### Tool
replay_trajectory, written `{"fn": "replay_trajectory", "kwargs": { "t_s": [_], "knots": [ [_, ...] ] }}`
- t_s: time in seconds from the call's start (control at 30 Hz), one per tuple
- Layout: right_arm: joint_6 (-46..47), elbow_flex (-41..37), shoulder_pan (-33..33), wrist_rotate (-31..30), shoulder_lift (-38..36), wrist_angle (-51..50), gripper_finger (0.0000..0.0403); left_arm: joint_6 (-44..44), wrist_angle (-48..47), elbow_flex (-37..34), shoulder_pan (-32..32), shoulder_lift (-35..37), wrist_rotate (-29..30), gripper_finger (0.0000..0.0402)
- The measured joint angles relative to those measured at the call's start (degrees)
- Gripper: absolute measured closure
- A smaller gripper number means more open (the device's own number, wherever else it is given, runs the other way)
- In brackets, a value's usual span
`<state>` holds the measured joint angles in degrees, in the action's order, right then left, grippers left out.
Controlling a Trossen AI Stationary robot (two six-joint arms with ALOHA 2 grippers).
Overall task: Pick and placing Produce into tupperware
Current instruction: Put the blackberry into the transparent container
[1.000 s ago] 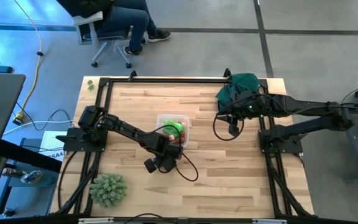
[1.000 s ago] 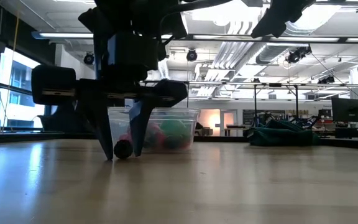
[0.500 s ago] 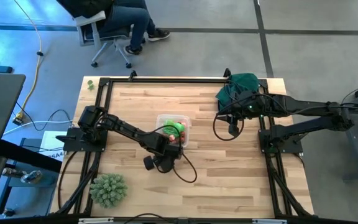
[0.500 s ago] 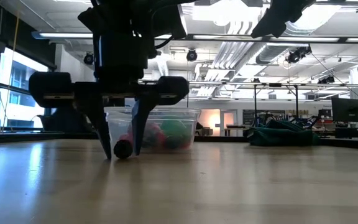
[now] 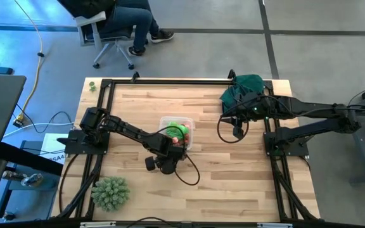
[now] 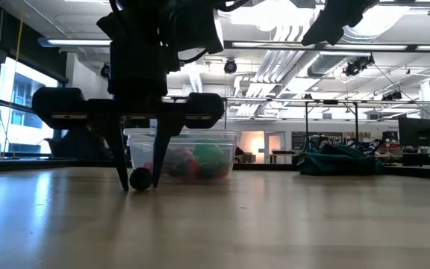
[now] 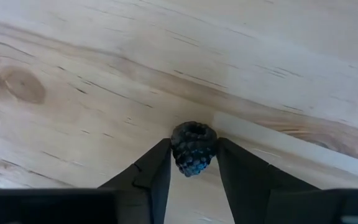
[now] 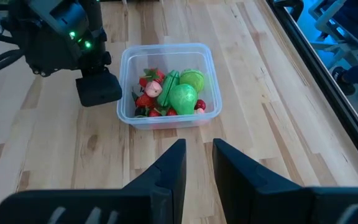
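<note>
Pointing straight down beside the tupperware (image 5: 177,132), left gripper (image 6: 139,181) jaws pinch a dark berry (image 7: 193,148) on the table.

Berry (image 7: 193,148) on the table (image 5: 233,177), apparently just before the tupperware (image 5: 177,132); produce (image 8: 174,93) inside.

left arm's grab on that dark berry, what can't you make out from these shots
- Left end effector and small dark bumpy toy berry: in the high view, the arm's own body hides both.
- Lift: the low view shows the berry low at the wooden table, but not plainly whether it touches.
- Clear plastic tupperware: low view, end effector covers its near side; the produce inside blurs together.
</note>
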<state>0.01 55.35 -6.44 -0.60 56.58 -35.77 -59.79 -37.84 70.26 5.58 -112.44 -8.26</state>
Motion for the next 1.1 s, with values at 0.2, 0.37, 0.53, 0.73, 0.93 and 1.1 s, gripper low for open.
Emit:
{"fn": "replay_trajectory", "kwargs": {
  "t_s": [0.2,0.37,0.53,0.73,0.93,1.1],
  "knots": [
    [0.0,0.0,0.0,0.0,0.0,0.0,0.0334,-0.2,-1.4,0.0,0.0,0.0,-0.3,0.0289],
    [0.0,0.0,0.0,0.0,0.0,0.0,0.0334,-0.2,-1.7,0.0,0.0,0.0,-0.5,0.0296],
    [0.0,0.0,0.0,0.0,0.0,0.0,0.0334,0.0,-1.7,0.1,0.0,0.0,-0.2,0.0297],
    [0.0,0.0,0.0,0.0,0.0,0.0,0.0334,-1.1,-5.4,2.2,0.1,-0.3,1.9,0.0297],
    [0.0,0.0,0.0,0.0,0.0,0.0,0.0334,-1.8,-5.2,2.3,0.1,-0.3,2.0,0.0298],
    [0.0,0.0,0.0,0.0,0.0,0.0,0.0334,-1.5,-4.9,2.4,0.1,-0.3,2.2,0.0298]
  ]
}}
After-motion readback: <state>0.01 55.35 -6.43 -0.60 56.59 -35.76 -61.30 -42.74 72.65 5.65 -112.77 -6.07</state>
